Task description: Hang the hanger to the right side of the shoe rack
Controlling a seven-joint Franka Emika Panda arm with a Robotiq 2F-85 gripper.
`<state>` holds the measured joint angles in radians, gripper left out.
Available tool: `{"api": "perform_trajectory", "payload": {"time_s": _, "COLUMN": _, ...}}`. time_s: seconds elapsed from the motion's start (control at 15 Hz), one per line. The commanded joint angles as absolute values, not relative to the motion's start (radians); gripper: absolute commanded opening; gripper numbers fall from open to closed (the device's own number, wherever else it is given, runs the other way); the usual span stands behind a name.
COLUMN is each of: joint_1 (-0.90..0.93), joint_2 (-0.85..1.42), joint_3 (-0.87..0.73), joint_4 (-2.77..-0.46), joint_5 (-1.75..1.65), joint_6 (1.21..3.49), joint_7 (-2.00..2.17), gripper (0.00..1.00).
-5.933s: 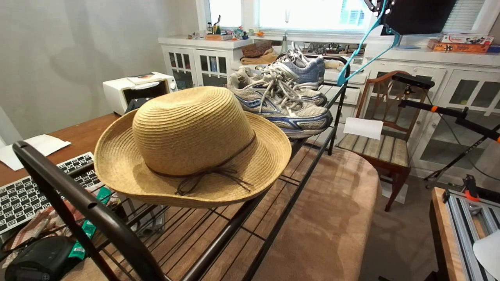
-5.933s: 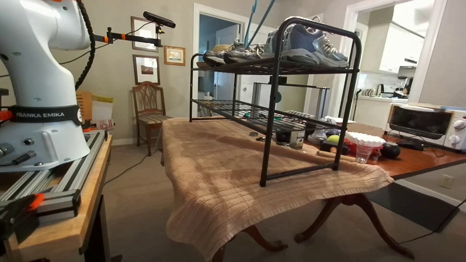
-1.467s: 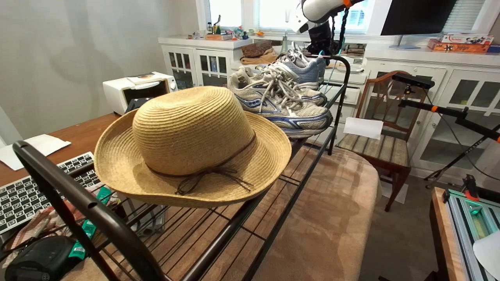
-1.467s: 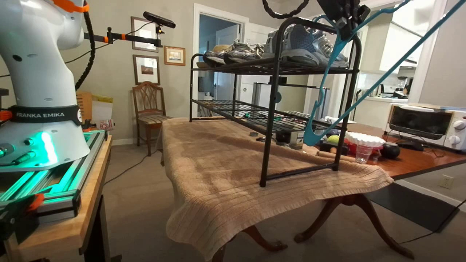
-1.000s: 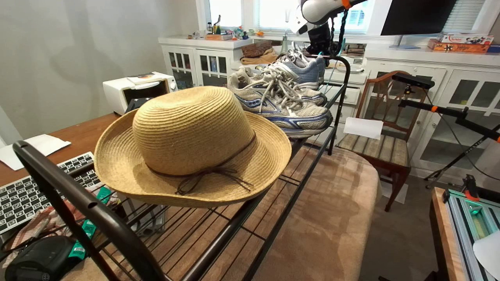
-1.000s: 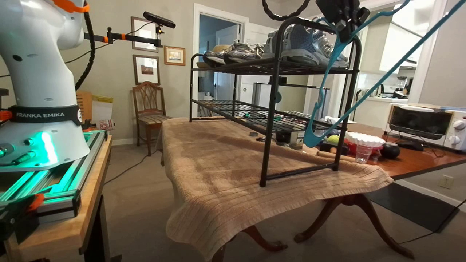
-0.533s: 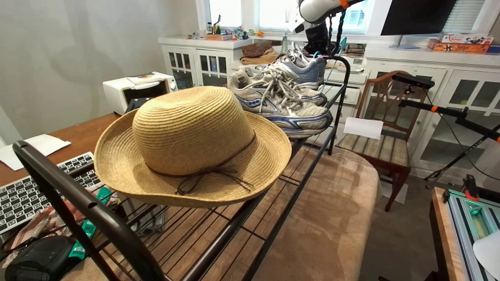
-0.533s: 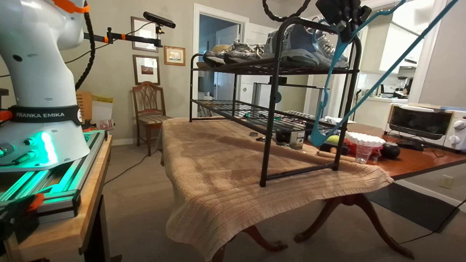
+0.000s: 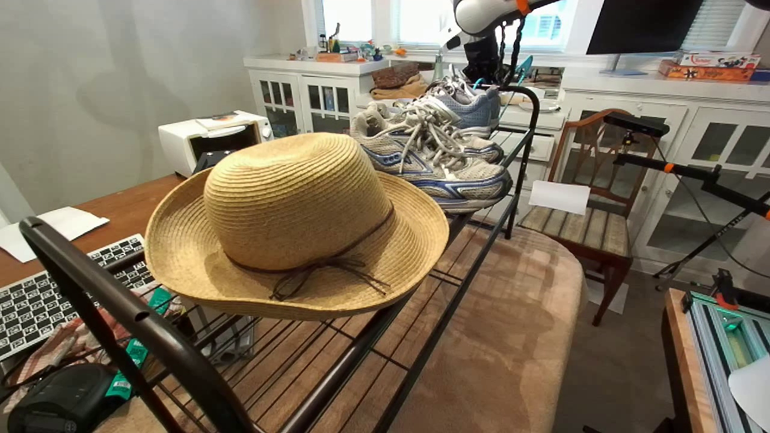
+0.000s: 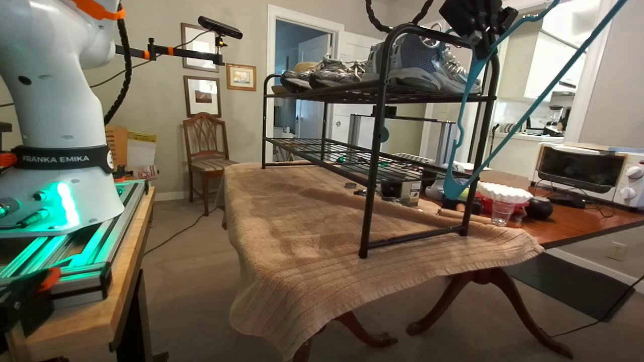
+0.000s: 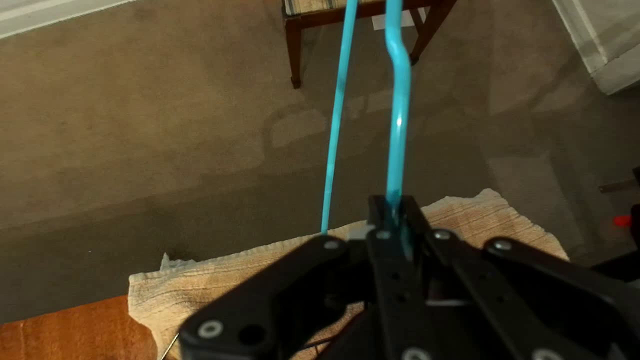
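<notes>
Teal clothes hanger [image 11: 398,125] at the shoe rack [image 10: 374,166], release seemingly pending
Upper right in an exterior view, the gripper [image 10: 483,49] pinches it; whether it's hooked is unclear.

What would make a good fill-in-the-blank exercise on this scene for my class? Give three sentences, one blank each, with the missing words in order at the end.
1. The gripper is shut on the teal-blue clothes ____.
2. Of the straw hat and the sneakers on the shoe rack, the gripper is nearer the ____.
3. On the robot arm, the black band reads "FRANKA ____".
Missing words: hanger; sneakers; EMIKA.
</notes>
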<state>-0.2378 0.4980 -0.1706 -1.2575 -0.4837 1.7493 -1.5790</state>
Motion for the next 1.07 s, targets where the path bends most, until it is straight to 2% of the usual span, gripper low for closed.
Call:
{"api": "perform_trajectory", "payload": {"time_s": 0.0, "joint_1": -0.231, "joint_2": 0.528, "joint_3": -0.174, "joint_4": -1.226, "joint_5": -0.493, "joint_6": 1.754, "joint_7": -1.551, "gripper": 0.02}}
{"api": "perform_trajectory", "payload": {"time_s": 0.27, "joint_1": -0.232, "joint_2": 0.533, "joint_3": -0.174, "joint_4": -1.222, "joint_5": -0.494, "joint_6": 1.754, "joint_7": -1.547, "gripper": 0.05}}
{"api": "perform_trajectory", "payload": {"time_s": 0.33, "joint_1": -0.232, "joint_2": 0.534, "joint_3": -0.175, "joint_4": -1.22, "joint_5": -0.494, "joint_6": 1.754, "joint_7": -1.546, "gripper": 0.19}}
{"api": "perform_trajectory", "payload": {"time_s": 0.6, "joint_1": -0.232, "joint_2": 0.539, "joint_3": -0.174, "joint_4": -1.216, "joint_5": -0.494, "joint_6": 1.755, "joint_7": -1.539, "gripper": 0.55}}
{"api": "perform_trajectory", "payload": {"time_s": 0.8, "joint_1": -0.232, "joint_2": 0.54, "joint_3": -0.174, "joint_4": -1.21, "joint_5": -0.493, "joint_6": 1.753, "joint_7": -1.537, "gripper": 0.59}}
{"api": "perform_trajectory", "payload": {"time_s": 0.93, "joint_1": -0.233, "joint_2": 0.541, "joint_3": -0.174, "joint_4": -1.206, "joint_5": -0.493, "joint_6": 1.753, "joint_7": -1.536, "gripper": 0.58}}
{"api": "perform_trajectory", "payload": {"time_s": 1.0, "joint_1": -0.232, "joint_2": 0.54, "joint_3": -0.174, "joint_4": -1.205, "joint_5": -0.493, "joint_6": 1.754, "joint_7": -1.536, "gripper": 0.63}}
